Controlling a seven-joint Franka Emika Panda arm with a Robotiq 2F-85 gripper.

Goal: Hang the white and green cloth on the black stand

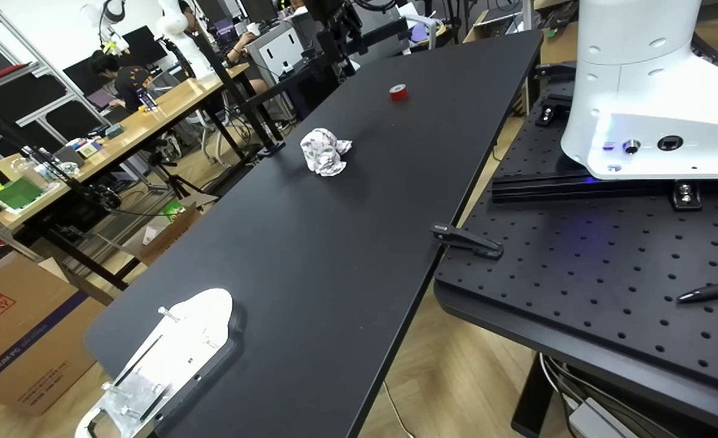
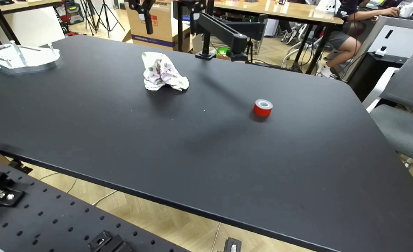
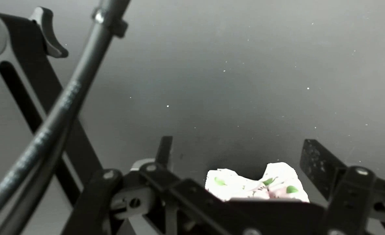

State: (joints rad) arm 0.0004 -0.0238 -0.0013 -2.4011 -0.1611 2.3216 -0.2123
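The crumpled white cloth with green leaves and pink patches lies on the dark table in both exterior views (image 1: 324,152) (image 2: 162,71). Part of it shows low in the wrist view (image 3: 257,187); the gripper body hides the rest. The black stand (image 1: 234,91) is clamped to the table's far edge, with a horizontal arm (image 2: 222,31). In the wrist view its slotted bar (image 3: 44,78) seems to show at the left. My gripper (image 3: 237,145) is open and empty, above the cloth. It also shows at the top of both exterior views (image 1: 341,36) (image 2: 171,26).
A red tape roll (image 1: 398,92) (image 2: 262,107) lies on the table. A white board with metal pegs (image 1: 195,328) (image 2: 21,57) lies at the table's end. A black cable (image 3: 68,98) crosses the wrist view. A black clip (image 1: 467,240) sits at the robot base plate's edge.
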